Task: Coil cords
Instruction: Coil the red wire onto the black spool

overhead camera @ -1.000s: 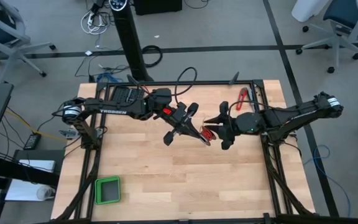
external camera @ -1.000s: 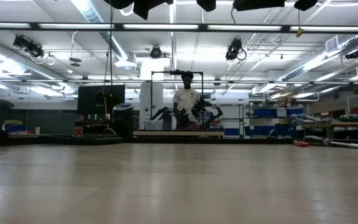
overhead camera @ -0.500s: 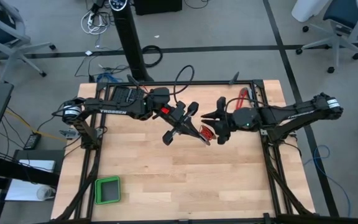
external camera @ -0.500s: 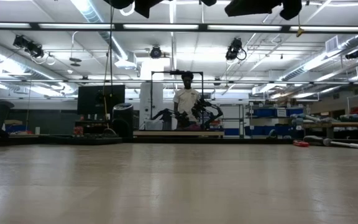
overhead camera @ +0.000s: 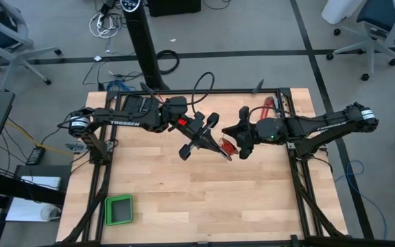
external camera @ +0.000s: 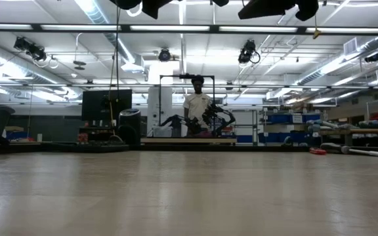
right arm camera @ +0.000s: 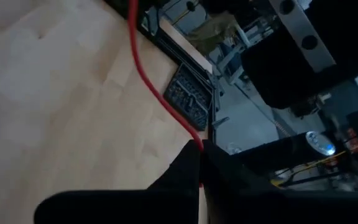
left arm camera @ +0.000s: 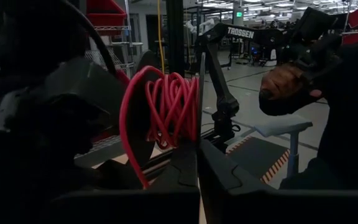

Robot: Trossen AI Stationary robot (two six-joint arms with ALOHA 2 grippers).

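Both arms meet above the middle of the wooden table [overhead camera: 184, 199]. The high view shows only a small red bundle, the cord [overhead camera: 228, 147], between the left gripper [overhead camera: 225, 154] at its 9 o'clock and the right gripper [overhead camera: 240, 146] at its 3 o'clock. The left wrist view alone shows several red loops [left arm camera: 169, 109] wound on a spool, its thin flange clamped in the closed fingers. The right wrist view alone shows its fingers [right arm camera: 188, 163] pinched on a single strand [right arm camera: 160, 87]. A green tray [overhead camera: 118, 209] lies at the table's 7 o'clock. The low view adds a distant person [external camera: 195, 108].
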